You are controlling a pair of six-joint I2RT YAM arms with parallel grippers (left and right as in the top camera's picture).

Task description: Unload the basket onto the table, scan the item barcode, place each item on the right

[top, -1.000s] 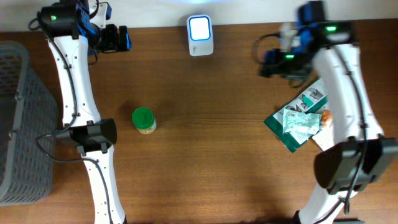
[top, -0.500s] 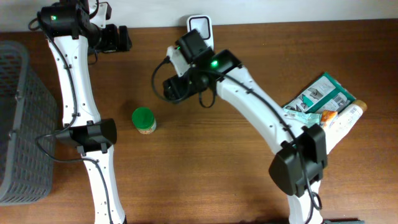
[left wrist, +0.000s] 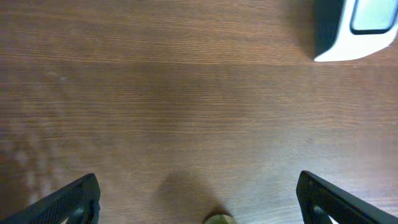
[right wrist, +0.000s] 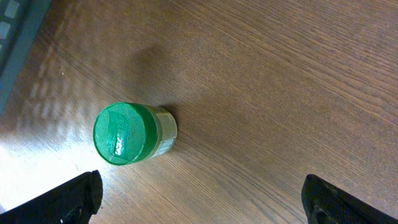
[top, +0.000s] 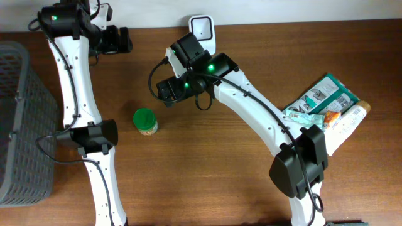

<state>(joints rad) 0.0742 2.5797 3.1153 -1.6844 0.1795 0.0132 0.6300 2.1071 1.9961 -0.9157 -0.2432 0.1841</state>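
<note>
**Wood-grain bench, cylindrical jar left of centre**
A grey mesh basket is set at the left edge and a rounded white scanner at the far edge. The green-lidded jar is stood upright, ungrasped. The right gripper and left gripper are released, empty.

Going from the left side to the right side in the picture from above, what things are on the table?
grey basket → green-lidded jar → white scanner → pile of packets
</note>
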